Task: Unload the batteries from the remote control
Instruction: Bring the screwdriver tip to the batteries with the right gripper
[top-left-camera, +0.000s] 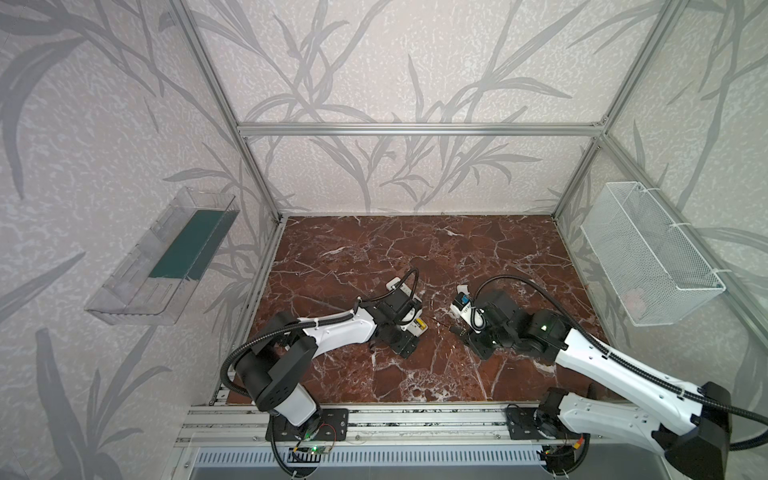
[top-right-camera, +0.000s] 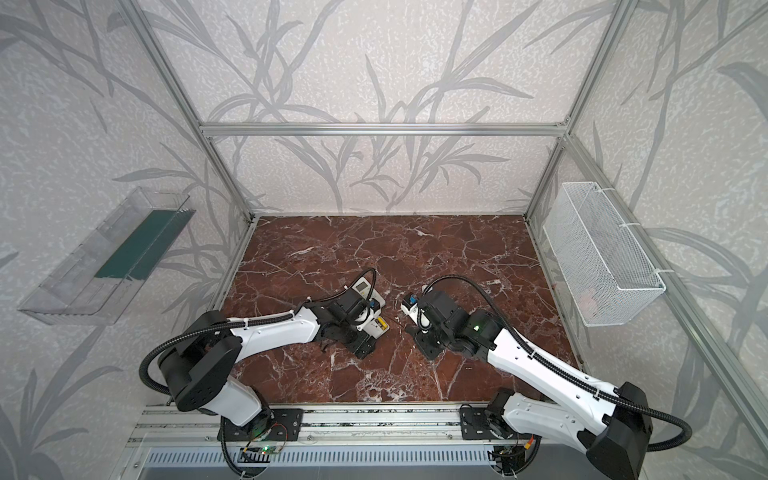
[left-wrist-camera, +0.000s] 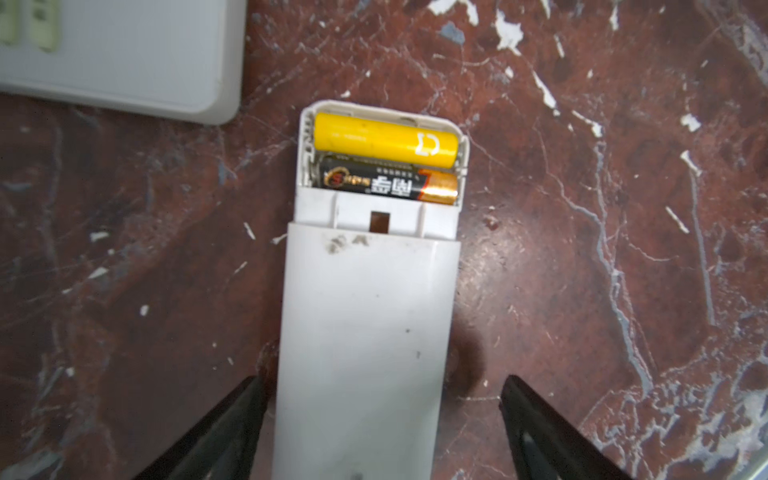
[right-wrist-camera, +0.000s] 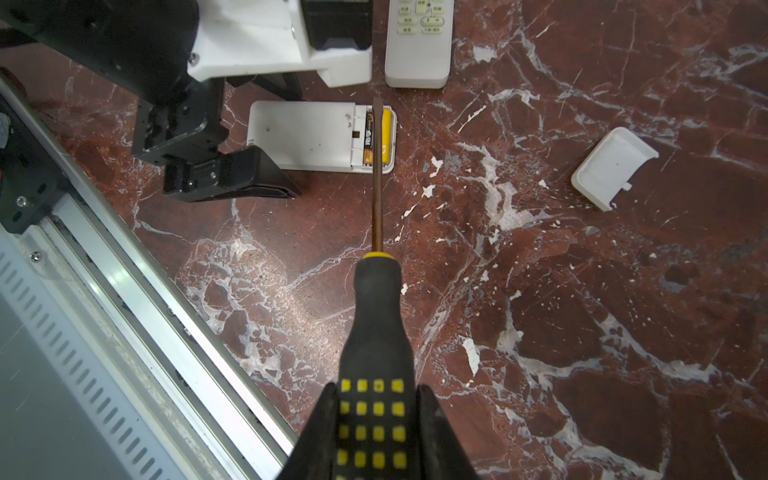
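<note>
The white remote control (left-wrist-camera: 365, 332) lies back-up on the marble floor, its battery bay uncovered. Two batteries lie side by side in the bay: a yellow one (left-wrist-camera: 382, 139) at the end and a black-and-copper one (left-wrist-camera: 386, 185) beside it. My left gripper (left-wrist-camera: 380, 382) is open and straddles the remote's body. One finger is close against its edge and the other stands clear. My right gripper (right-wrist-camera: 376, 390) is shut on the black-and-yellow handle of a screwdriver (right-wrist-camera: 376, 316). The screwdriver's shaft points toward the bay.
A second white remote (right-wrist-camera: 417, 45) lies face-up just beyond the first. A loose white cover (right-wrist-camera: 613, 166) rests on the floor off to one side. A clear wall tray (top-left-camera: 162, 257) hangs at left and a white mesh basket (top-left-camera: 652, 253) at right. An aluminium rail (top-left-camera: 415, 419) runs along the front.
</note>
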